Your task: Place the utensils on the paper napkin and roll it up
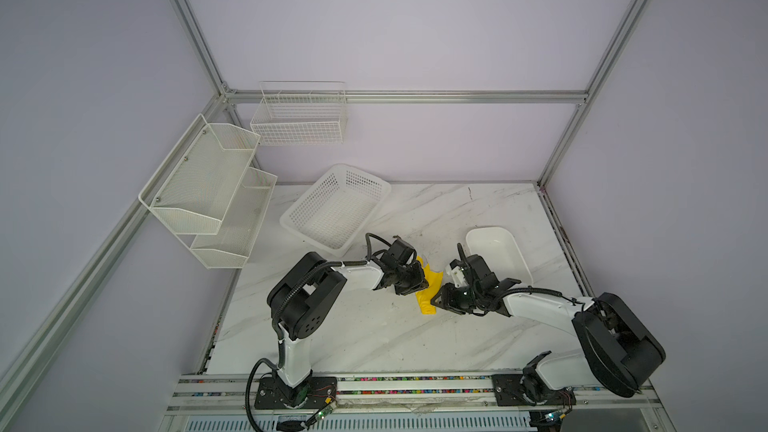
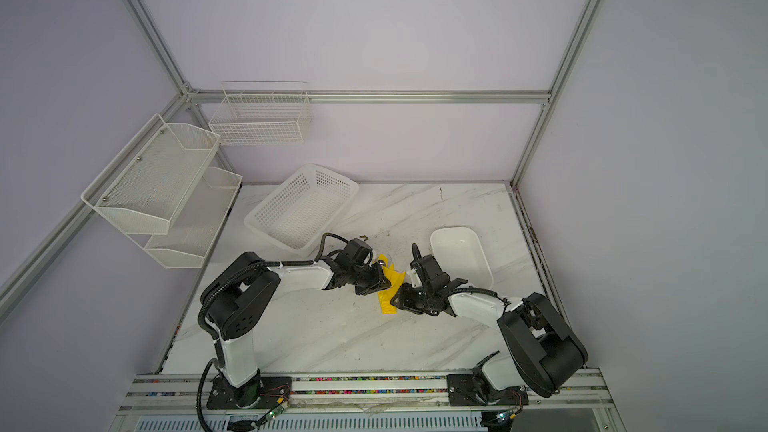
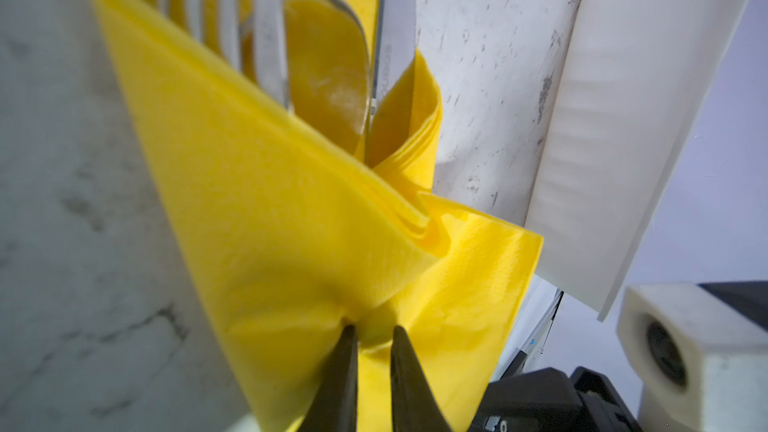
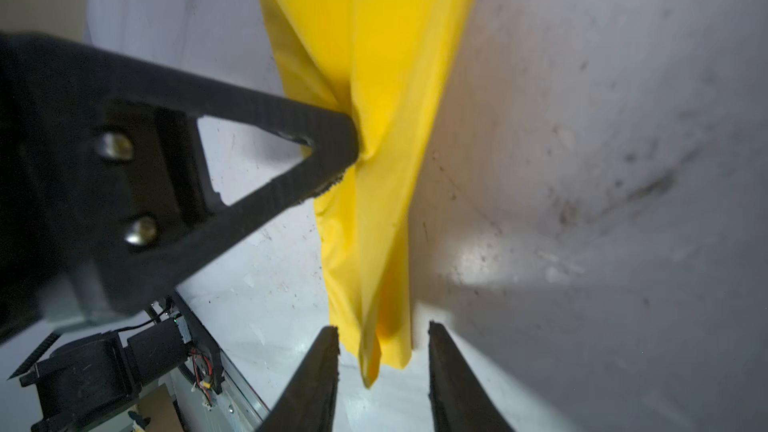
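1. Black left fingers [image 3: 338, 376] are closed on the paper napkin [image 3: 270, 222]. They pinch a bunched fold of the yellow sheet between their tips, and the paper puckers where they bite.
2. On the other arm, the right fingers [image 4: 316, 388] stand apart, one on each side of the napkin's narrow, twisted end. That end lies in the gap with space showing on both sides, so they grip nothing.
3. Seen from the right wrist, one left finger presses into the side of the bundle about midway along it, well away from the end the right fingers straddle.
4. The napkin is wrapped loosely into a cone, narrow at one end and flaring open at the other. The utensils poke out of the open end side by side: the fork [image 3: 268, 43] tines, the spoon [image 3: 332, 76] bowl and the knife [image 3: 397, 27] blade. Their handles are hidden inside the folds.
5. In both top views the yellow bundle [image 1: 432, 284] [image 2: 392, 284] sits mid-worktop [image 1: 374, 338], between the two sets of fingers. I cannot tell whether it rests on the surface or is slightly raised.
6. A white tray [image 1: 503, 243] lies near the bundle but apart from it, just behind the right wrist. The perforated basket [image 1: 337, 209] sits farther back on the left, well apart.
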`<state>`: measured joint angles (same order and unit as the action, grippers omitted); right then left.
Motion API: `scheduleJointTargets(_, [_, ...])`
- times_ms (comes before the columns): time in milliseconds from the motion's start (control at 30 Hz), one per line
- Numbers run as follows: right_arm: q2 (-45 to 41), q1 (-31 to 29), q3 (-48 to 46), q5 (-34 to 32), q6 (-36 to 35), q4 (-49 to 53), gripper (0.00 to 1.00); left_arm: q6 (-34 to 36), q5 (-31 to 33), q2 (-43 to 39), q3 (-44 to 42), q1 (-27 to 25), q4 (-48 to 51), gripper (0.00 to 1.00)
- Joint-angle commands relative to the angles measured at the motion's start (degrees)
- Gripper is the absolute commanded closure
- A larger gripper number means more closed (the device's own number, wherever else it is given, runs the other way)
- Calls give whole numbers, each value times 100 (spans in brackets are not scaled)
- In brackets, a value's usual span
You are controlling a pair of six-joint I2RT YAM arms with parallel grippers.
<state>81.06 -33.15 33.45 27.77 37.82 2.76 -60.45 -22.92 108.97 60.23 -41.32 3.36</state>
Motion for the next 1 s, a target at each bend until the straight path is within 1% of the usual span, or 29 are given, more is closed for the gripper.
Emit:
scheduleJointTargets(0, [161,4,270,-256,136,8,58,68,11,72,444,-43,122,83])
scheduleJointTargets(133, [502,10,296,-168,224,-265,58,42,12,84,454,-46,110,83])
scheduleJointTargets(233, [577,5,191,-104,282,-456,61,33,15,87,479,-60,108,83])
scheduleJointTargets(300, [589,5,147,-112,266,-453,65,25,33,82,464,-76,112,83])
scheduleJointTargets(400, [547,7,106,-224,185,-302,68,-11,51,86,445,-67,75,83])
scheduleJointTargets(567, [525,14,57,-358,214,-349,66,-11,14,71,456,-78,75,83])
scheduleJointTargets(800, [720,27,69,-383,312,-740,64,-20,27,60,438,-86,60,83])
scheduleJointTargets(867, [819,32,63,-334,319,-828,66,-20,34,33,422,-82,51,83])
scheduleJointTargets(967, [850,53,14,-353,313,-907,73,-31,33,-7,398,-87,17,83])
